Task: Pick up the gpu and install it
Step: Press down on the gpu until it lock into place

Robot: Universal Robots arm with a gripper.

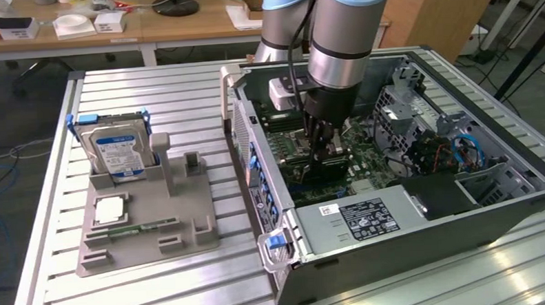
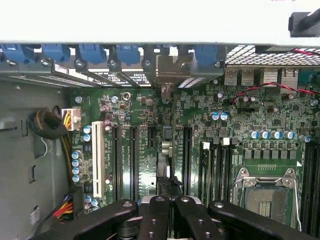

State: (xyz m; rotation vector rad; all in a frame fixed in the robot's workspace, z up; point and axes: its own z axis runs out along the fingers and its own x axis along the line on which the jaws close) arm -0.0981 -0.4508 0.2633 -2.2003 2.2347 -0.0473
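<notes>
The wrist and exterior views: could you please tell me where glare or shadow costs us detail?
Wrist view: the strip beyond the grey computer case's wall is washed out white; the green motherboard is evenly lit. Exterior view: light glares off the ribbed aluminium table; the thin dark gpu card in the black gripper sits in shadow.

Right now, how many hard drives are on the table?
1 for sure: the hard drive standing in the grey holder at the exterior view's left. The blue-tabbed thing behind it is its carrier.
</notes>
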